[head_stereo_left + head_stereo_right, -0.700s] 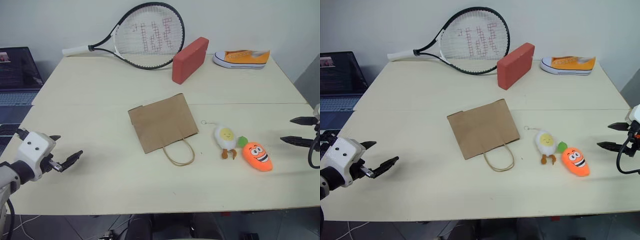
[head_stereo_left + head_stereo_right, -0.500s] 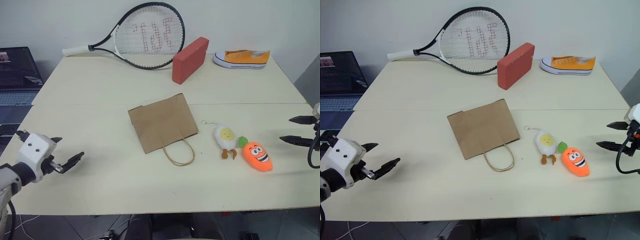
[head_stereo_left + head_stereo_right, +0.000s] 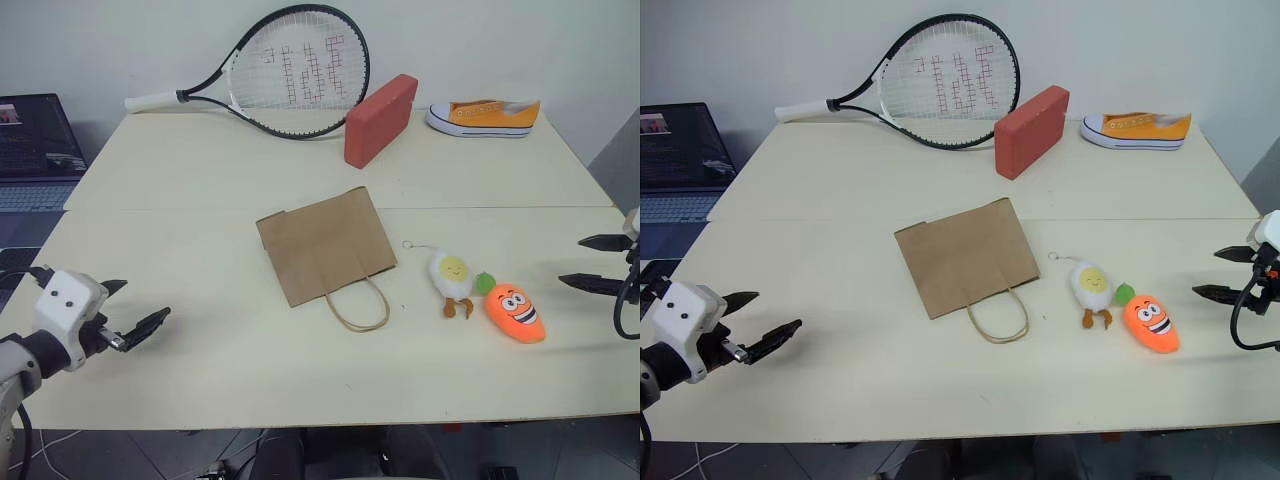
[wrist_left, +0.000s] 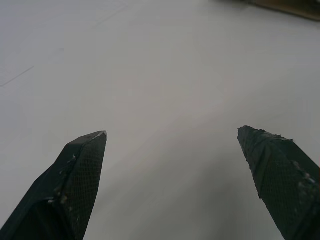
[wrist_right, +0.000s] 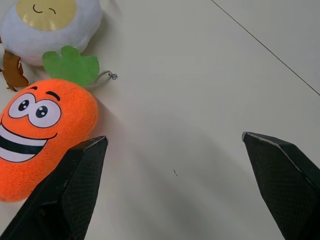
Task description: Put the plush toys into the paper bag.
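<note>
While the paper bag (image 3: 326,243) lies flat near the middle of the counter (image 3: 200,180), its loop handles toward the near edge, nothing on the surface has shifted since the earlier frames. The egg plush (image 3: 451,277) sits just to the right of the bag's handles, apart from them, and the carrot plush (image 3: 515,312) lies just beside the egg, its green top close against the egg's orange feet.

The left pincer (image 3: 137,309) hangs over the near left corner of the counter with its black fingers spread wide and nothing between them; compared with the earlier frames it has barely moved, its spread unchanged. The right pincer (image 3: 595,263) hovers at the right edge, fingers also wide and empty, pointing toward the toys and placed about as before. In the right wrist view the carrot lies just beside one fingertip (image 5: 89,155), with no clear contact.

Along the far side rest a tennis racket (image 3: 285,70), a red block (image 3: 380,119) and an orange-and-white sneaker (image 3: 484,116). A laptop (image 3: 35,150) stands off the counter's left side.
</note>
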